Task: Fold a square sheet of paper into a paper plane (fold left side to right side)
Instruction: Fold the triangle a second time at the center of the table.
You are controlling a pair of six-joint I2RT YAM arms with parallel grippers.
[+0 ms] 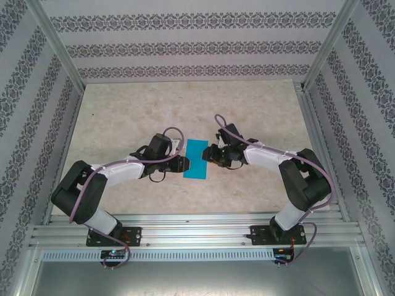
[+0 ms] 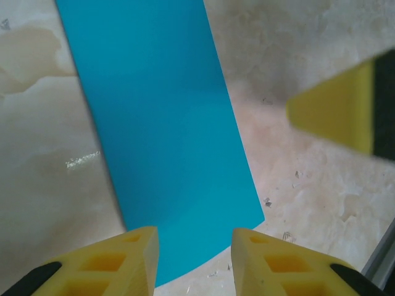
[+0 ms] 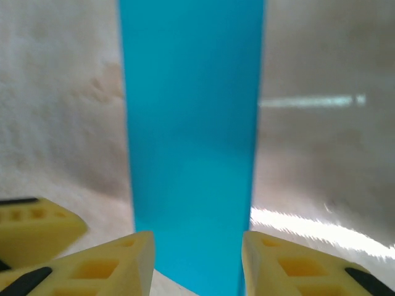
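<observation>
The cyan-blue sheet of paper point(image 1: 196, 159) lies flat on the table as a narrow rectangle, about twice as long as it is wide, between the two grippers. My left gripper point(image 1: 182, 163) stands at its left edge, open; in the left wrist view the paper point(image 2: 160, 135) runs up from between the yellow fingertips point(image 2: 139, 256). My right gripper point(image 1: 211, 154) stands at the paper's right edge, also open, its yellow fingertips point(image 3: 126, 262) spread either side of the paper point(image 3: 191, 135). No dart shape shows.
The beige stone-patterned tabletop point(image 1: 185, 105) stretches behind the paper. Patterned walls and metal posts point(image 1: 58, 49) enclose it on three sides. An aluminium rail point(image 1: 197, 231) carrying the arm bases runs along the near edge.
</observation>
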